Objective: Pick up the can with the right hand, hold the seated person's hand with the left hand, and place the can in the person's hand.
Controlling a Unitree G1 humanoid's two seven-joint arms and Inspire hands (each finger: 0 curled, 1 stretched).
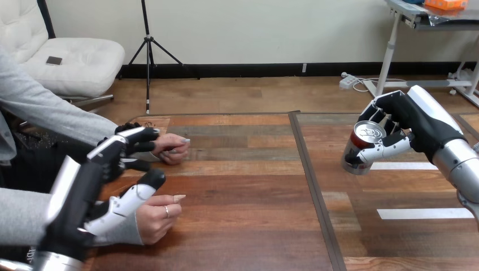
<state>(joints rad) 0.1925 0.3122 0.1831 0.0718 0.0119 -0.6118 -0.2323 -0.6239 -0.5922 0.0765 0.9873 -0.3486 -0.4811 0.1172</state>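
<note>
A red can (361,144) with a silver top is tilted in my right hand (415,124), whose fingers and thumb curl round it over the right part of the table. The person's two hands lie on the table at the left, one farther (172,149) and one nearer (158,217), both loosely closed. My left hand (107,169) is between and above them, fingers relaxed and spread. Its fingers (135,137) reach over the farther hand and its thumb (141,189) lies over the nearer hand's wrist. I cannot tell whether it touches either.
A dark seam (316,186) runs down the wooden table between the two halves. Two white tape strips (423,213) lie on the right half, below the can. The person's grey sleeve (51,110) comes in from the left edge.
</note>
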